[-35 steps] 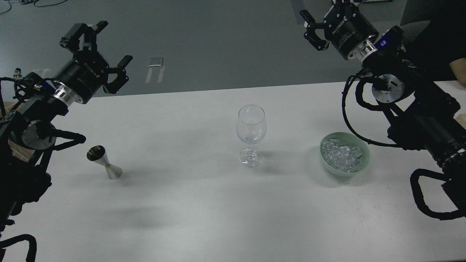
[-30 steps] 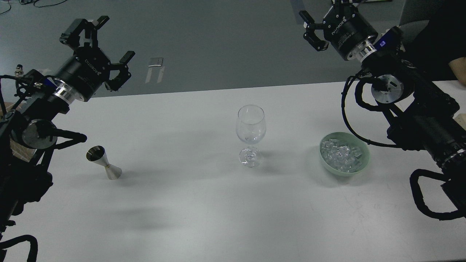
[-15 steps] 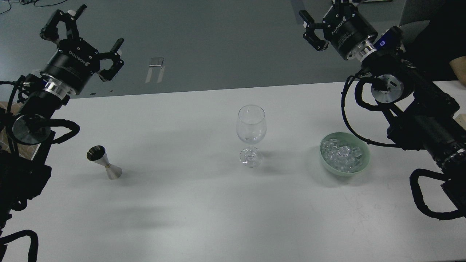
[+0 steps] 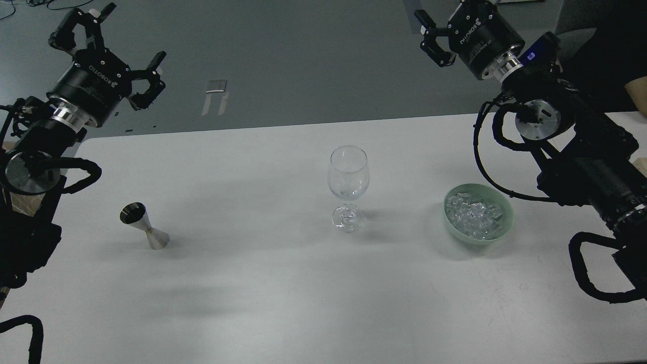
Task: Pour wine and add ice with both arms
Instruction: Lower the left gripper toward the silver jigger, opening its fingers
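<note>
Head view: a white bench (image 4: 283, 303) fills the lower part of the frame. At centre stands an upright, empty wine glass (image 4: 348, 187). To its right, well apart, sits a pale green bowl (image 4: 500, 230) holding the ice (image 4: 474, 215), a heap of clear cubes. At left of the frame a steel jigger (image 4: 144, 226) stands tilted on the bench.

In the upper left, the left gripper (image 4: 103, 43) hangs above the floor beyond the bench edge, fingers spread wide and holding nothing. In the upper right, the right gripper (image 4: 445, 25) is raised, partly cut by the top edge; its visible fingers stand apart, empty. A bare forearm (image 4: 637, 96) shows at the right edge.
</note>
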